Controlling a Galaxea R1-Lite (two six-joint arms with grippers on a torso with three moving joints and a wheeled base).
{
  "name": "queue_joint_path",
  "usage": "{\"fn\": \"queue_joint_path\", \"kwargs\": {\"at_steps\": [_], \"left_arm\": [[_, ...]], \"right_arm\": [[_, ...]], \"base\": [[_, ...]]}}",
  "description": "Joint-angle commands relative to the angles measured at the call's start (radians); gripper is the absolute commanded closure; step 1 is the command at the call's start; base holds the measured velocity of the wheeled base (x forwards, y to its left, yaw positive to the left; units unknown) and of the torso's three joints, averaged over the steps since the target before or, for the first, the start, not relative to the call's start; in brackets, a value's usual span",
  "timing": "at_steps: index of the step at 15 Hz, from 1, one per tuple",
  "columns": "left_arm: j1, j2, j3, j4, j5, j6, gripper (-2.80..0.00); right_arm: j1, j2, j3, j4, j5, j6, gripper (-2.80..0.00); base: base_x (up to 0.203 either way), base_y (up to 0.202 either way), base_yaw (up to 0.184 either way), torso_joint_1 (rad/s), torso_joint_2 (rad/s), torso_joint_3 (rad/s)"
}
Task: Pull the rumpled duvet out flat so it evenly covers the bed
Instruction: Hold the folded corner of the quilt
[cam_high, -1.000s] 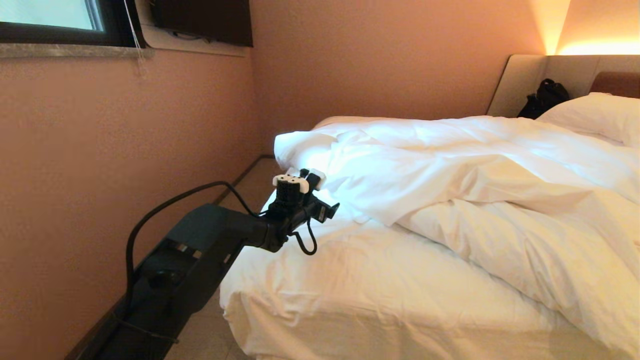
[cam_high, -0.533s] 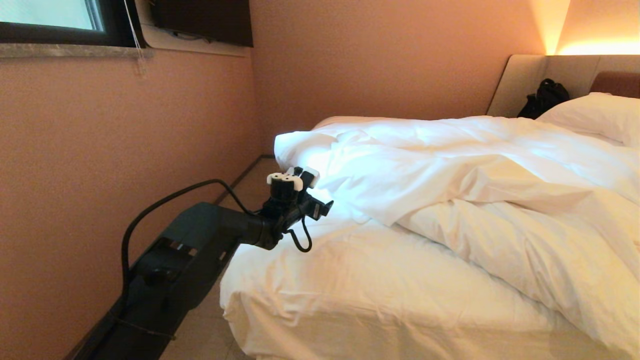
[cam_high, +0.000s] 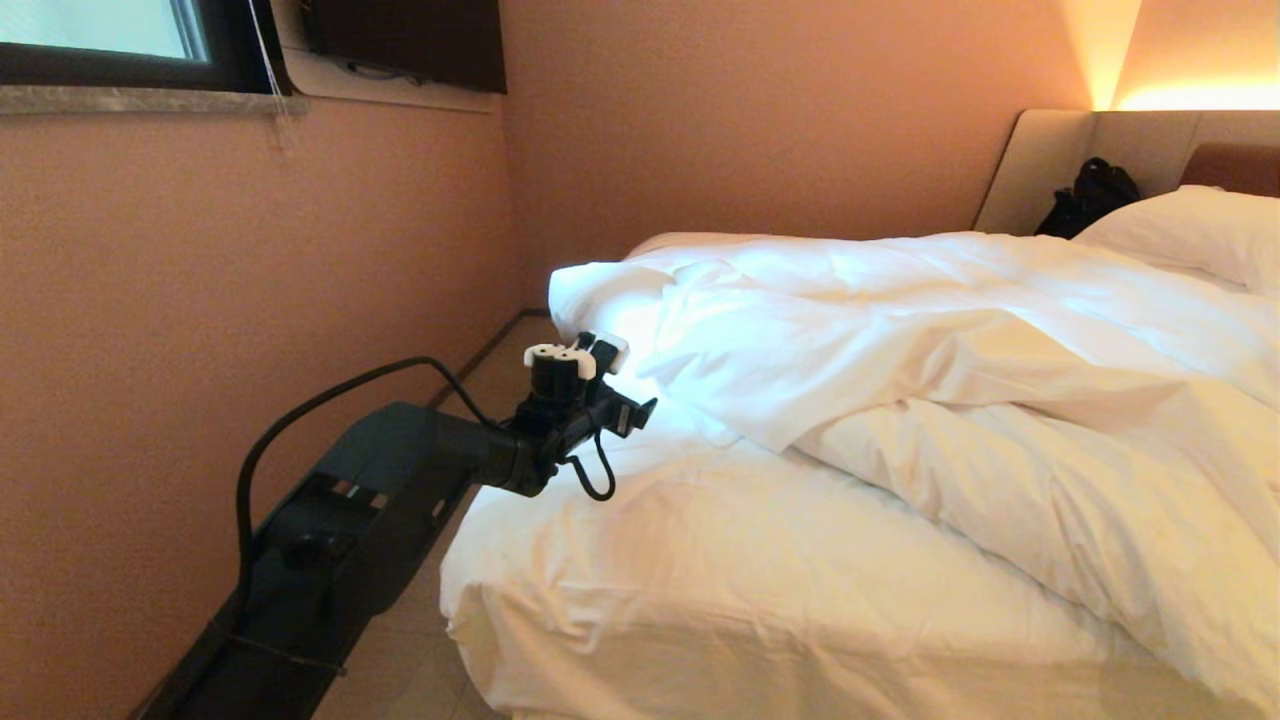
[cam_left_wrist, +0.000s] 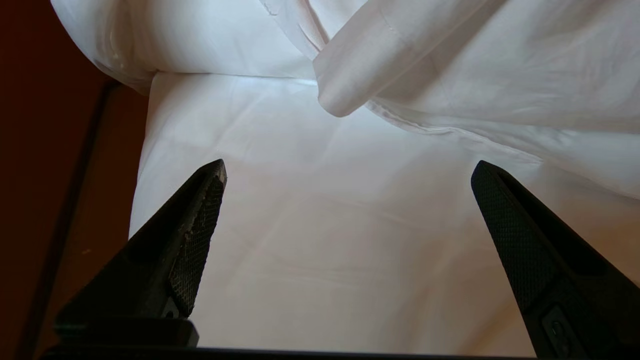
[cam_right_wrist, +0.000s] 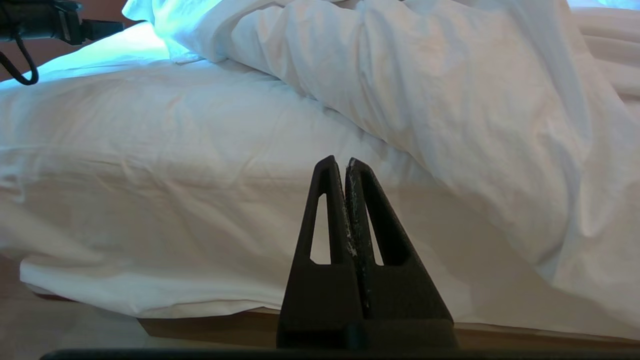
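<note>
Presently left gripper (cam_left_wrist: 348, 167) jaws apart above bed (cam_high: 640, 560) foot corner; right gripper (cam_right_wrist: 345, 162) pinched together. Duvet (cam_high: 900, 340) soft, probably light; grab folded corner.

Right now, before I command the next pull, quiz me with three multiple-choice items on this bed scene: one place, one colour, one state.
1. Where is the duvet?
A. spread flat to the foot
B. bunched over the far side, near foot corner bare
C. on the floor

2. What colour is the bag by the pillow?
A. black
B. red
C. white

3. How is the left gripper?
A. shut on the duvet
B. shut, empty
C. open, empty

Answers: 1 B, folds heaped over the far side; 2 A, dark against the headboard; 3 C, fingers wide apart over bare sheet.
</note>
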Motion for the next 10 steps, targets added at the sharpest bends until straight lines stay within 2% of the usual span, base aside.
{"fn": "queue_joint_path", "kwargs": {"at_steps": [1, 6, 10], "left_arm": [[-0.001, 0.001, 0.0, -0.004, -0.003, 0.001, -2.8], [-0.009, 0.006, 0.0, -0.002, -0.003, 0.003, -2.8], [-0.081, 0.014, 0.0, -0.002, -0.002, 0.004, -2.8]], "right_arm": [[0.0, 0.001, 0.0, 0.0, 0.0, 0.0, 0.0], [0.0, 0.001, 0.0, 0.0, 0.0, 0.0, 0.0], [0.0, 0.001, 0.0, 0.0, 0.0, 0.0, 0.0]], "base": [[0.0, 0.0, 0.0, 0.0, 0.0, 0.0], [0.0, 0.0, 0.0, 0.0, 0.0, 0.0], [0.0, 0.0, 0.0, 0.0, 0.0, 0.0]]}}
